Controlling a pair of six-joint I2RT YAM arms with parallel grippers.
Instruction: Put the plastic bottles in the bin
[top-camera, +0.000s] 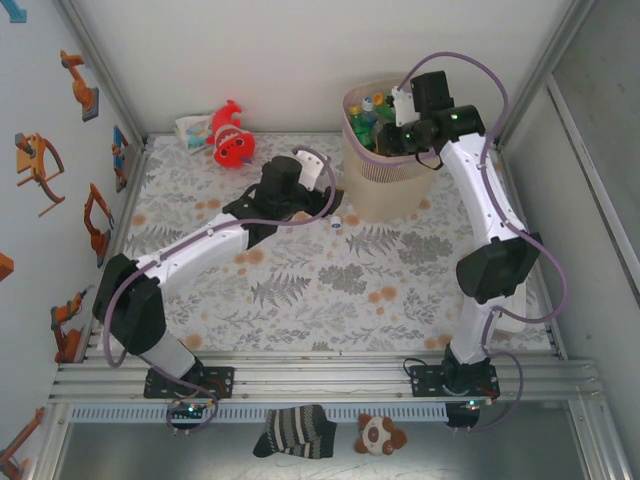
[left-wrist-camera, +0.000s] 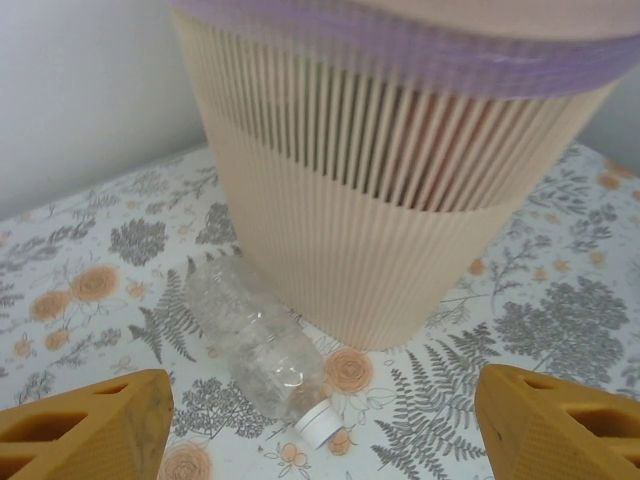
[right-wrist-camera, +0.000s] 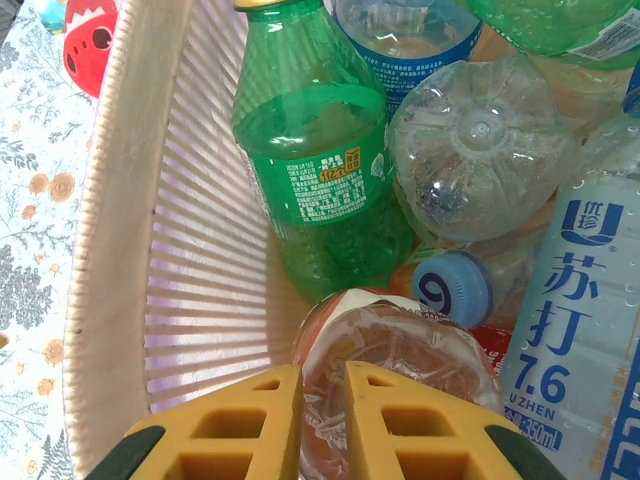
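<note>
A clear crumpled plastic bottle (left-wrist-camera: 250, 335) with a white cap lies on the table against the foot of the beige ribbed bin (left-wrist-camera: 380, 220). My left gripper (left-wrist-camera: 322, 392) stands open well above it, its fingers wide to either side; from above, the left gripper (top-camera: 322, 203) is beside the bin (top-camera: 385, 190). My right gripper (right-wrist-camera: 323, 375) hangs inside the bin (right-wrist-camera: 110, 200), its narrow gap pinching a clear red-labelled bottle (right-wrist-camera: 400, 350). Around it lie a green bottle (right-wrist-camera: 315, 150), blue-labelled ones and clear ones. The top view has the right gripper (top-camera: 388, 138) over the bin's mouth.
A red fish plush toy (top-camera: 232, 145) and a small packet lie at the back left by the wall. The floral table is walled at the back and on both sides. A striped sock and a small plush lie below the arms' rail.
</note>
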